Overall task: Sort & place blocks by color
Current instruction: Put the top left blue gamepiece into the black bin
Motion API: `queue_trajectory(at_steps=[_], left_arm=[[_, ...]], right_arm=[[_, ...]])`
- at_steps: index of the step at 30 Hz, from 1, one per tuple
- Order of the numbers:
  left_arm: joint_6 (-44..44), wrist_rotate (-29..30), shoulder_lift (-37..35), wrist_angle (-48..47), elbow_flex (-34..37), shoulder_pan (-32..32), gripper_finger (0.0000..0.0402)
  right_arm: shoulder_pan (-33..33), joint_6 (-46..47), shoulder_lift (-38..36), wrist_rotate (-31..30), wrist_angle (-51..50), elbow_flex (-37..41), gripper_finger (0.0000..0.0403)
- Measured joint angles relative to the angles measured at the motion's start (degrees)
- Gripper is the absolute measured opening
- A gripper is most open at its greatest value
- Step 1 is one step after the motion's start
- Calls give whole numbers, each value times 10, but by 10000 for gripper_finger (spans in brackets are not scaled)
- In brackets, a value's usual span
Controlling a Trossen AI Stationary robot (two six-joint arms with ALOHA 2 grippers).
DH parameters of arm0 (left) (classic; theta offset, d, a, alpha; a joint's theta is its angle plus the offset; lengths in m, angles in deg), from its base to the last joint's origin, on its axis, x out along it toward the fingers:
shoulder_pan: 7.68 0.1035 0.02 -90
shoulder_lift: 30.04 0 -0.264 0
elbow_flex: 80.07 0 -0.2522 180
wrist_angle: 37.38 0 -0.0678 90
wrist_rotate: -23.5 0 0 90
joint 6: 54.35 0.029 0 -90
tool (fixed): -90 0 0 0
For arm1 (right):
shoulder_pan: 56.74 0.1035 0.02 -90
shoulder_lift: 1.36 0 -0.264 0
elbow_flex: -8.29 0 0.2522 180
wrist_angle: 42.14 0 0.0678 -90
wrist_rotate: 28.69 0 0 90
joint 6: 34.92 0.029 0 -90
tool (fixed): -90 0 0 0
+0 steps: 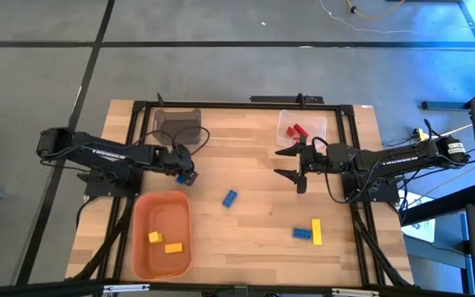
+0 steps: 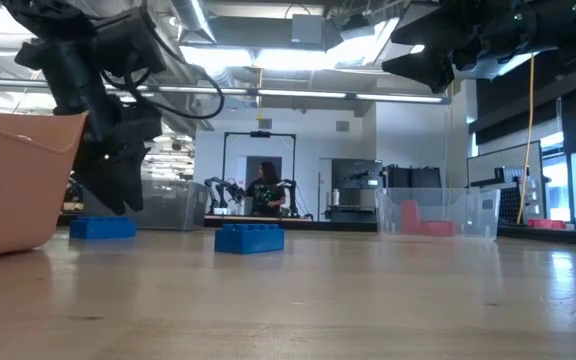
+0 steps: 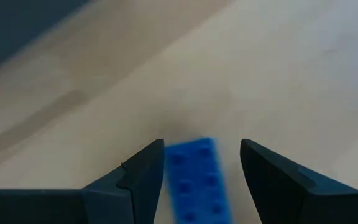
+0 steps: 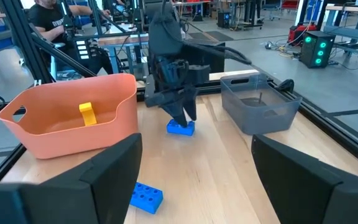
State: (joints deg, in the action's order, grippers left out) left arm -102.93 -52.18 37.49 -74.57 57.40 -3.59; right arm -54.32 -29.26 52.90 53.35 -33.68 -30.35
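A: The blocks — how many are sorted?

B: Two yellow blocks [image 1: 164, 242] are seen in the orange bin [image 1: 141, 247], lower left. Blue and yellow ones remain loose at lower centre.

A: Farther up?

B: A blue block [image 3: 194, 180] is straddled by the left gripper [image 1: 183, 172], fingers apart; red blocks [image 1: 297, 130] lie in the clear bin [image 1: 283, 122]; the right gripper [image 1: 293, 163] is held spread.

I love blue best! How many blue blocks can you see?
3. One sits under the left claw, blue block; one lies mid-table; one touches a yellow block near the front right. The grey bin might hide more.
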Motion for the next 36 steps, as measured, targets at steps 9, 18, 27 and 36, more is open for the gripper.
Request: queue_trajectory(at_steps=[9, 18, 27, 36], left_arm=[[10, 11, 0, -5, 0, 0, 203], [12, 10, 9, -26, 0, 0, 203], [31, -11, 61, 15, 0, -5, 203], [38, -16, 82, 15, -1, -5, 203]], right_arm=[[0, 1, 0, 0, -2, 0, 303], [0, 0, 0, 0, -2, 0, 303], [0, 0, 0, 0, -3, 0, 303], [0, -1, 0, 0, -3, 0, 303]])
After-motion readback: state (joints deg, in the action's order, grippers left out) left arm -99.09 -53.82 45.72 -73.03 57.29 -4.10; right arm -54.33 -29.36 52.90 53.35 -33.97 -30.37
